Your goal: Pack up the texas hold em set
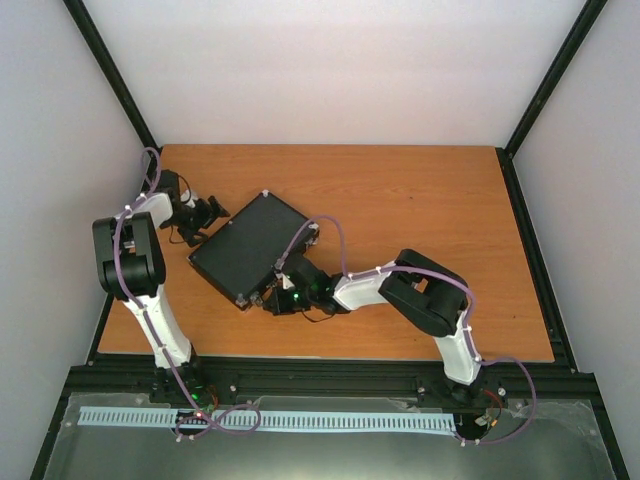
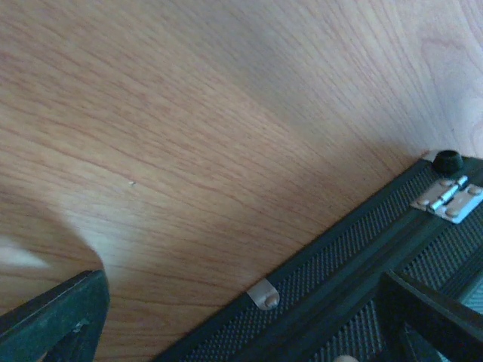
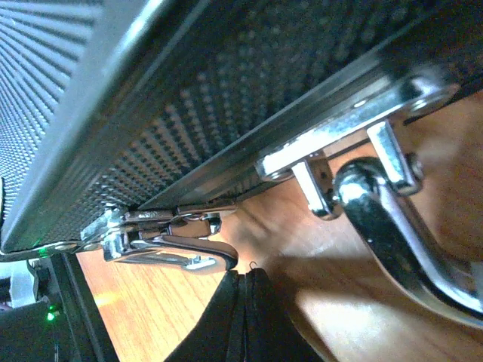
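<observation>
Item: case (image 1: 245,248), black, lid down, lying askew on the table (image 1: 430,200) between both arms. We see no loose pieces outside it.

Right gripper (image 3: 245,290): fingers pressed together, empty, just below the latch (image 3: 162,245).

Left gripper (image 1: 212,213): spread wide, empty, at the hinge side.

We judge packing nearly done. Outstanding: the latches, which we cannot confirm are fastened.

A flat black case (image 1: 248,250) with a textured skin and silver corners is seen closed and laid flat on the wooden table (image 1: 420,190), left of centre and turned diagonally. A silver hinge (image 2: 447,197) is shown on one long edge. A silver latch (image 3: 162,245) and a chrome handle (image 3: 400,234) are shown on the opposite edge.
</observation>
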Controlling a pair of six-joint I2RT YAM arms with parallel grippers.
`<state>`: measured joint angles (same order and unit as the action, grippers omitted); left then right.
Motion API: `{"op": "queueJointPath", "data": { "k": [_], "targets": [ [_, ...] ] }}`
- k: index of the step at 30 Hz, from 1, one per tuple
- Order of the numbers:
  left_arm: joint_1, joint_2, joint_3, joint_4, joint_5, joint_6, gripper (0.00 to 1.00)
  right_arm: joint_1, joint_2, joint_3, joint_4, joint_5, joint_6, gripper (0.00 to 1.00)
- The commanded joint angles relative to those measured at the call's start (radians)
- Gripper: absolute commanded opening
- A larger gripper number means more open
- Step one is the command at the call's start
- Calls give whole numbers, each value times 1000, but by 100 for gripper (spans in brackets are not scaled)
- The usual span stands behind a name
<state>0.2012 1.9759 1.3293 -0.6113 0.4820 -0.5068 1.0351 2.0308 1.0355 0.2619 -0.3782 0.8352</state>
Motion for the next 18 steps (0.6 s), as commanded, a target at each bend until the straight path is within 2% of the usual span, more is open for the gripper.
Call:
{"op": "queueJointPath", "data": {
  "k": [1, 5, 9, 15, 18],
  "targets": [
    [-36, 40, -84, 11, -6, -22, 100, 5, 82, 46, -94, 75, -19, 3],
    [-39, 50, -109, 17, -11, -19, 100, 5, 98, 66, -123, 73, -27, 3],
    [-39, 65, -95, 8, -23, -13, 100, 5, 57, 18, -137, 90, -58, 3],
    [-37, 73, -62, -18, -39, -4, 100, 5, -55, -169, 64, 100, -56, 3],
    [-37, 65, -65, -20, -43, 1, 100, 5, -39, -170, 119, 76, -71, 3]
  ]
}}
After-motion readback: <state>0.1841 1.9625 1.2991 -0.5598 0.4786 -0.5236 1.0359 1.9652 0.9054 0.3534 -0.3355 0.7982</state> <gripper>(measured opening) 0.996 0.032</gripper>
